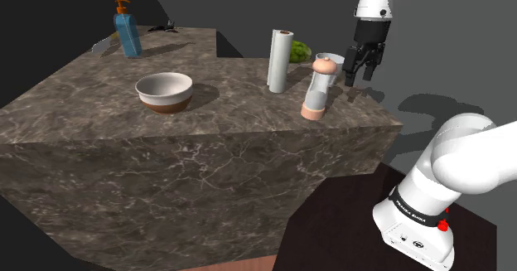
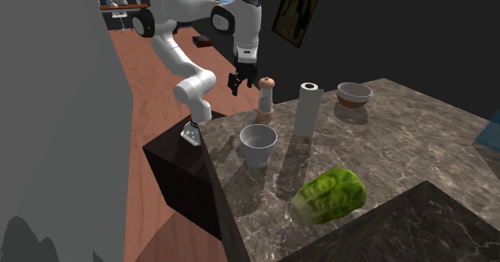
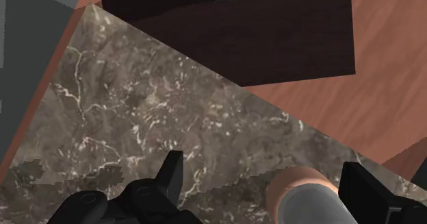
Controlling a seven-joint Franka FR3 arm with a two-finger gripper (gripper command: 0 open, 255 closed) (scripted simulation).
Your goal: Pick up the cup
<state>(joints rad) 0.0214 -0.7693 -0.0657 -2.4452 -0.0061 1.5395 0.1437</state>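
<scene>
The cup [image 2: 258,144] is a plain pale grey tumbler standing upright on the marble counter [image 2: 401,140] near its edge. In the shoulder view only the cup's rim [image 1: 325,58] peeks out behind a tall grinder [image 1: 319,87]. My gripper [image 1: 362,72] hangs open above the counter's corner beside the grinder, off to one side of the cup and higher than it [image 2: 242,86]. In the wrist view the gripper [image 3: 263,169] looks down on marble, with the grinder's lower part between the spread fingers and untouched.
A paper towel roll [image 2: 305,108] stands just past the cup, a green lettuce [image 2: 330,195] lies beside it. A brown-and-white bowl [image 1: 164,91] and a blue soap bottle [image 1: 127,31] sit farther along the counter. The dark stand [image 2: 172,152] is below the counter's corner.
</scene>
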